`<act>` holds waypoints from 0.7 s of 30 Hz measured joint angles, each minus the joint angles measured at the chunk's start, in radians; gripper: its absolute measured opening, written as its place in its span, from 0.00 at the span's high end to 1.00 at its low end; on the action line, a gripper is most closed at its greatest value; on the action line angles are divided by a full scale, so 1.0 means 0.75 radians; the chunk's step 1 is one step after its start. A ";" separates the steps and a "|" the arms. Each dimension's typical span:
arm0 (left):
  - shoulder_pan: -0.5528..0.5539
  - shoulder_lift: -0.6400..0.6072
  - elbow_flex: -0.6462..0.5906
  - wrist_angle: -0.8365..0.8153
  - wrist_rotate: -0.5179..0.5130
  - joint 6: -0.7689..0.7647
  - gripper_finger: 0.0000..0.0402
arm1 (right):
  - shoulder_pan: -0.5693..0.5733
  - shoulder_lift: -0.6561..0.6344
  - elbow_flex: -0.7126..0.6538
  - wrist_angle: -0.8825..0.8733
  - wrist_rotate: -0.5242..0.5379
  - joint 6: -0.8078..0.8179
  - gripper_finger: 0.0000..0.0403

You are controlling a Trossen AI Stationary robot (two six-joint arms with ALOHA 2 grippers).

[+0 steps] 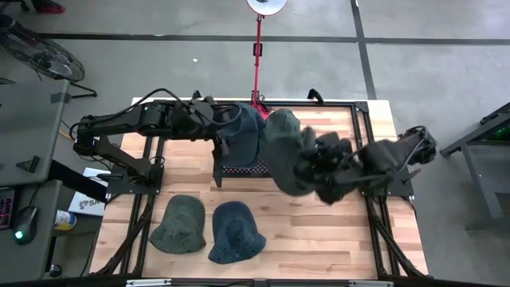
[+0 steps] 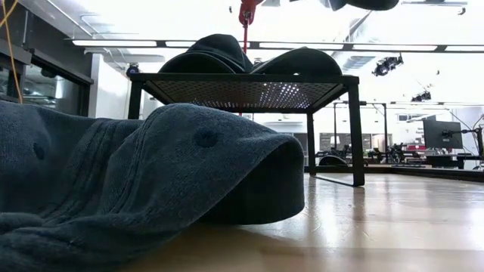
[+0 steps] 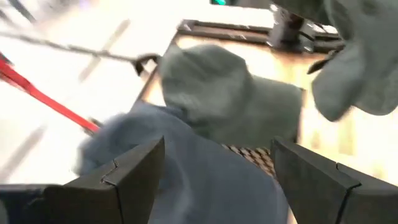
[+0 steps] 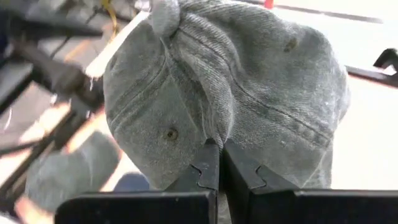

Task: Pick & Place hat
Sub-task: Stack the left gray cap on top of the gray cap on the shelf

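Your right gripper [image 4: 219, 163] has its fingers pinched fully together on a fold of a grey-green hat [image 4: 236, 81], and that hat hangs in the air above the middle of the bench [image 1: 358, 239], just beside the right end of the small mesh stand [image 1: 243, 169] at the bench's back edge. Your left gripper [image 3: 214, 177] stands wide open with nothing in it, over the blue hat [image 1: 243, 131] that lies on the stand; a second grey-green hat [image 3: 230, 99] sits next to the blue one on the same stand (seen from table height, both crowns show above the mesh top).

Two more hats wait near the front edge: a green one [image 1: 179, 226] towards the left corner and a blue one [image 1: 235, 231] just beside it.

Watch the grip first. It holds only a thin pleat of soft cloth, so a quick swing could let the hat slide out and drop short of the stand. The hanging brim could also drag across the hats already placed and pull one off the edge. The two arms are close together over the stand, so if you lower both at once they may knock each other.
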 joint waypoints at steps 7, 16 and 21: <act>0.001 0.000 0.000 0.089 -0.304 0.283 0.28 | -0.193 -0.054 0.000 0.081 -0.012 -0.101 1.00; 0.002 0.007 0.000 0.173 -0.635 0.590 0.28 | -0.366 -0.022 0.000 0.261 -0.105 -0.184 1.00; 0.002 0.007 0.000 0.219 -0.667 0.721 0.28 | -0.406 0.013 0.000 0.317 -0.181 -0.158 1.00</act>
